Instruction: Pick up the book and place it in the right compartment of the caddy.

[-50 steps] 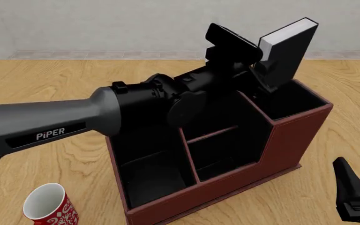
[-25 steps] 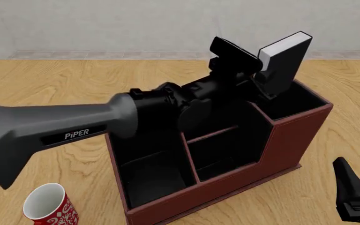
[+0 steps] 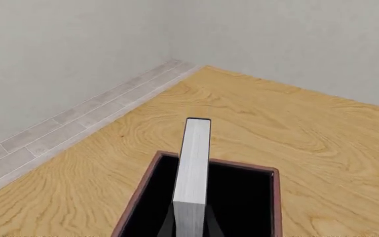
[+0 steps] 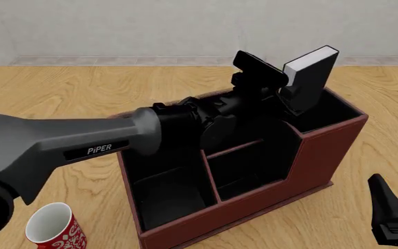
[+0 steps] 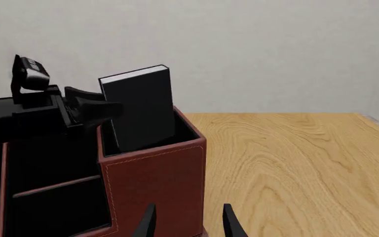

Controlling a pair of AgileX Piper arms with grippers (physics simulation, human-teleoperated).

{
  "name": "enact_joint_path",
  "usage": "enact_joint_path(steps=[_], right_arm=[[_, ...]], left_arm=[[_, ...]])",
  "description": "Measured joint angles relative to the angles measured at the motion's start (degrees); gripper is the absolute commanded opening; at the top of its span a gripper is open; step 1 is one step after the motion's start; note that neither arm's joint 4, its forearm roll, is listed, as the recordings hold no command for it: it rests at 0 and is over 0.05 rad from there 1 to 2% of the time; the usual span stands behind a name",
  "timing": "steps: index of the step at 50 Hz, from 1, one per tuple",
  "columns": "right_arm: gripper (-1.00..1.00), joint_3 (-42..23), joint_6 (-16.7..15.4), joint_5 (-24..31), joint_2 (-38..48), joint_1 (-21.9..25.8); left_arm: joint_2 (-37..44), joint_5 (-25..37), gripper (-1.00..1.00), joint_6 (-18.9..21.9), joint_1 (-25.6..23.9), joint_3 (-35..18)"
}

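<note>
Gripping the black hardback book (image 4: pixel 308 78) upright, the left gripper (image 4: pixel 290 92) has it half-sunk in the caddy's (image 4: pixel 323 161) right compartment (image 4: pixel 327 114), while the right gripper (image 5: pixel 186 222) hangs idle, jaws apart.

I've run the left arm (image 4: pixel 81 142) further in from 9 o'clock toward 3; the PiPER label now sits nearer the caddy (image 4: pixel 323 150). Left gripper (image 4: pixel 290 98) has dropped a bit, clamped on the book (image 4: pixel 311 75). Book is lower than a second ago and shifted slightly toward 9 o'clock. Its bottom end is now down inside the right compartment (image 4: pixel 327 116), tilted with its top leaning toward 2 o'clock, and most of it sticks out above the rim.
</note>
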Motion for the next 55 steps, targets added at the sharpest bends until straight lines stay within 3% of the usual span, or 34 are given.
enact_joint_path(steps=[3, 4, 30, 55], right_arm=[[1.0, 0.0, 0.0, 0.0, 0.0, 0.0], [1.0, 0.0, 0.0, 0.0, 0.0, 0.0], [1.0, 0.0, 0.0, 0.0, 0.0, 0.0], [1.0, 0.0, 0.0, 0.0, 0.0, 0.0]], left_arm=[[0.3, 0.1, -1.0, -0.1, 0.0, -0.1], [0.4, 0.2, 1.0, -0.2, 0.0, -0.2], [0.3, 0.9, 1.0, 0.5, 0.1, -1.3], [-8.9, 1.2, 1.0, 2.7, -1.2, 4.3]])
